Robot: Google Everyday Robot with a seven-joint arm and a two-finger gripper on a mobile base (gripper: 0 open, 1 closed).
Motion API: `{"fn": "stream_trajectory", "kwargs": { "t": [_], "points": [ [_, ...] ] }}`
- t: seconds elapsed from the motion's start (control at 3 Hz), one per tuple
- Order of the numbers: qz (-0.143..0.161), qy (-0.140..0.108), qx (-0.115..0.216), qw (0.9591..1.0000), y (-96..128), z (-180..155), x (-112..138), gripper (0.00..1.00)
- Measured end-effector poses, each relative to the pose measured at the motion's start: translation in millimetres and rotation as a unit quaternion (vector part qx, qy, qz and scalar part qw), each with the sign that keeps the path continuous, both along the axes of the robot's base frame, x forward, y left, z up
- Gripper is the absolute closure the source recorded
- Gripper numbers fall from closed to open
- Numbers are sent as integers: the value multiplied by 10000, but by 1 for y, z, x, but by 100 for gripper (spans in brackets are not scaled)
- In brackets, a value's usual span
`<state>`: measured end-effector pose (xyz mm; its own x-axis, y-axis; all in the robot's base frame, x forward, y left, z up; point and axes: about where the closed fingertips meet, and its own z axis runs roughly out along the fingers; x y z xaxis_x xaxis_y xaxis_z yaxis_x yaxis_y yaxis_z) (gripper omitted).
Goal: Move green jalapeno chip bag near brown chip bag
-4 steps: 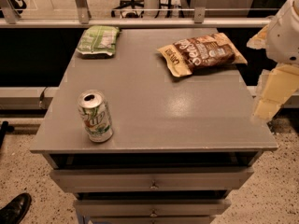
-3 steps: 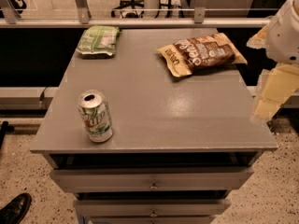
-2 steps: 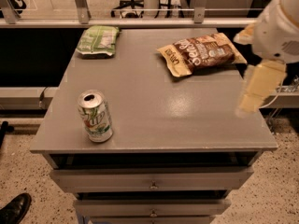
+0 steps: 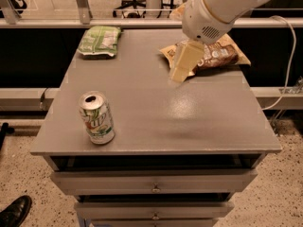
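Note:
The green jalapeno chip bag (image 4: pixel 99 40) lies flat at the far left corner of the grey table (image 4: pixel 189 117). The brown chip bag (image 4: pixel 221 55) lies at the far right of the table, partly hidden behind my arm. My gripper (image 4: pixel 183 63) is cream-coloured and hangs from the white arm above the table, in front of the brown bag's left end. It is far to the right of the green bag and holds nothing that I can see.
A green-and-white soda can (image 4: pixel 97 118) stands upright near the table's front left. Drawers (image 4: pixel 154 183) sit under the tabletop. A rail and a black office chair base (image 4: pixel 137 4) lie behind the table. A shoe (image 4: pixel 14 212) shows at the lower left.
My arm has swung in from the right edge of the table to the left, and now covers part of the brown chip bag. The bags and the can have not moved.

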<state>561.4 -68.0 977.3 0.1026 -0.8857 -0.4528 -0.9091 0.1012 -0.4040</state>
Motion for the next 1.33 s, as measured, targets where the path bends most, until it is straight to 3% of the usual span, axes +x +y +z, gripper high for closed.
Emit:
{"fn": "stream_trajectory", "kwargs": {
  "t": [0.33,0.67,1.0,1.33],
  "points": [
    [0,-1,0,10000,0,0,0,0],
    [-92,-156,124,9998,4,3,15,0],
    [-266,-359,564,9974,21,-1,65,0],
    [-466,-470,1081,9919,46,-15,134,0]
  ]
}}
